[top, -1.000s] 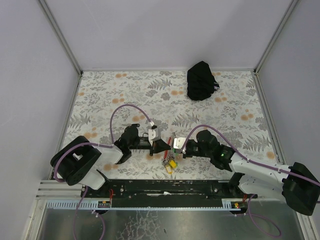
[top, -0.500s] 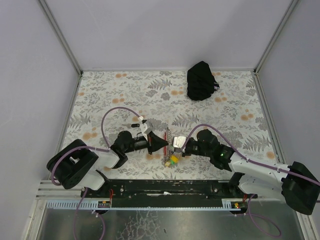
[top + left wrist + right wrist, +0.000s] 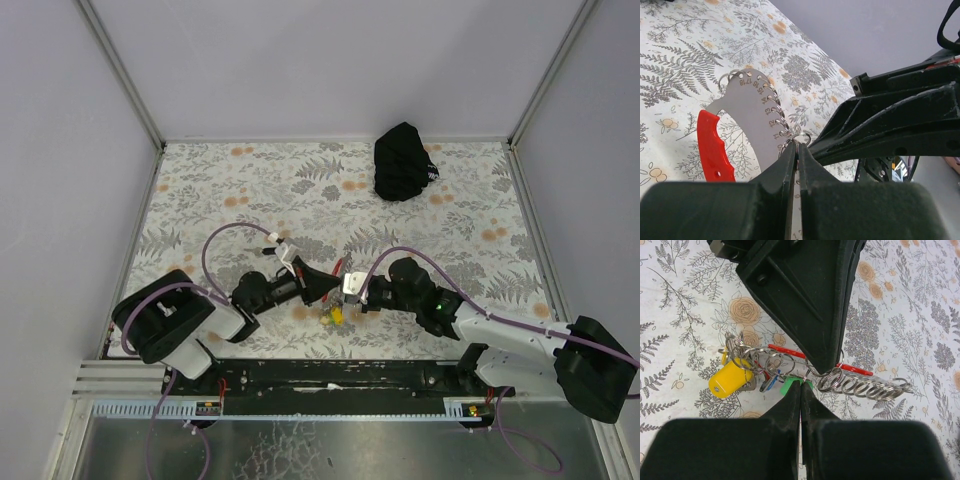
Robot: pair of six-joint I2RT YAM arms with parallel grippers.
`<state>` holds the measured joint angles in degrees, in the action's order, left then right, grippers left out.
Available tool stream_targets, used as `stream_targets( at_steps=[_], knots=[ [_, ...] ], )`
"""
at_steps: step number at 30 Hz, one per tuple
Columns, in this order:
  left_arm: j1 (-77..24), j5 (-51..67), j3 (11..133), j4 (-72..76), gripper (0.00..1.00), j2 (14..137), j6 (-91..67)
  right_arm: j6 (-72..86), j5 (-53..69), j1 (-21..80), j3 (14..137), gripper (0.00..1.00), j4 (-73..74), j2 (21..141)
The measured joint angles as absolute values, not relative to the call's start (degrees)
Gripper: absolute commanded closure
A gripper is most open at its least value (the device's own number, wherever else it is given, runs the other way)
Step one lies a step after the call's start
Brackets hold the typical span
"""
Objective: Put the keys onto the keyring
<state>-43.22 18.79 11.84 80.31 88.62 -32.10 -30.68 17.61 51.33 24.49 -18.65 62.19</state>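
The keyring hangs between my two grippers: red curved strap (image 3: 714, 145), silvery plate edged with several rings (image 3: 751, 107), yellow tag (image 3: 730, 380); from above the bunch (image 3: 335, 315) shows low at centre. My left gripper (image 3: 796, 149) is shut on one silvery ring (image 3: 801, 137) of it, also seen from above (image 3: 325, 285). My right gripper (image 3: 801, 385) is shut on a silvery ring (image 3: 788, 387), tip to tip with the left gripper (image 3: 810, 300); it also shows from above (image 3: 346, 290). The blue key (image 3: 771, 383) hangs among the rings beside the yellow tag.
A black bag (image 3: 403, 160) lies at the far right of the flowered table (image 3: 250, 190). The two grippers meet near the table's front edge, with the arm bases and a rail (image 3: 330, 375) just in front of them. Grey walls close in the sides.
My left gripper has turned at the wrist and risen a little, up against the right gripper. The keyring bunch has shifted slightly left and up. The right arm has barely moved.
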Motion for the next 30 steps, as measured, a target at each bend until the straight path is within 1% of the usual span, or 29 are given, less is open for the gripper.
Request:
stream_targets(
  at_steps=[2,6,8,13,17,20,24,30],
  knots=[
    [-43.94,16.84,11.64,80.95,0.98,88.84,-32.82,-30.65,17.45,51.33,24.51,1.00,-18.70,62.17],
    [-44.34,14.85,10.85,82.52,0.85,88.90,-33.08,-30.63,16.62,51.33,24.51,1.00,-18.70,61.36],
    [-44.18,14.52,10.44,84.14,0.81,88.92,-32.93,-30.63,16.43,51.33,24.51,1.00,-18.52,60.69],
    [-41.85,17.23,9.26,86.28,0.80,90.43,-32.01,-30.70,15.97,51.33,24.51,1.00,-17.56,60.20],
    [-39.24,23.03,8.91,86.35,0.73,91.22,-28.97,-31.20,16.01,51.33,24.58,1.00,-15.97,60.20],
    [-38.11,28.34,9.28,85.67,0.72,91.15,-24.75,-31.68,16.08,51.33,24.88,1.00,-15.25,60.20],
    [-37.82,34.83,11.33,80.79,0.72,88.66,-16.88,-32.03,16.14,51.33,25.36,1.00,-14.81,60.23],
    [-37.82,40.42,12.78,71.50,0.71,83.48,-5.65,-32.47,16.67,51.33,25.54,1.00,-13.65,60.84]
  ],
)
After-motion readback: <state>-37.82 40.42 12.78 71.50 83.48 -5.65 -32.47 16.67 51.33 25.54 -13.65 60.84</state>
